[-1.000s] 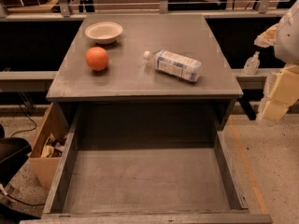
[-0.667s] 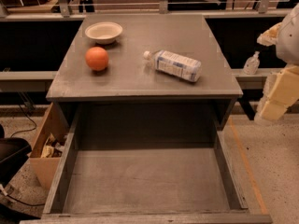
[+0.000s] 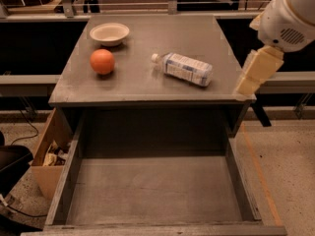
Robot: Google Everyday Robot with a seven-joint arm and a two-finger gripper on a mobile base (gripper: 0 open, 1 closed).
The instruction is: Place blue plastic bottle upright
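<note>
The blue plastic bottle [image 3: 184, 69] lies on its side right of centre on the grey table [image 3: 147, 90], cap pointing back-left, base front-right. The open drawer [image 3: 152, 191] gapes below. The gripper [image 3: 245, 87] hangs at the table's right edge, wide open.

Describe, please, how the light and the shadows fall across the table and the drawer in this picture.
Camera view: light from above leaves the table evenly lit; the ball and the lying bottle cast short soft shadows toward the front; the open drawer darkens toward its back, under the table; the gripper, beside the table's right front corner, is brightly lit.
</note>
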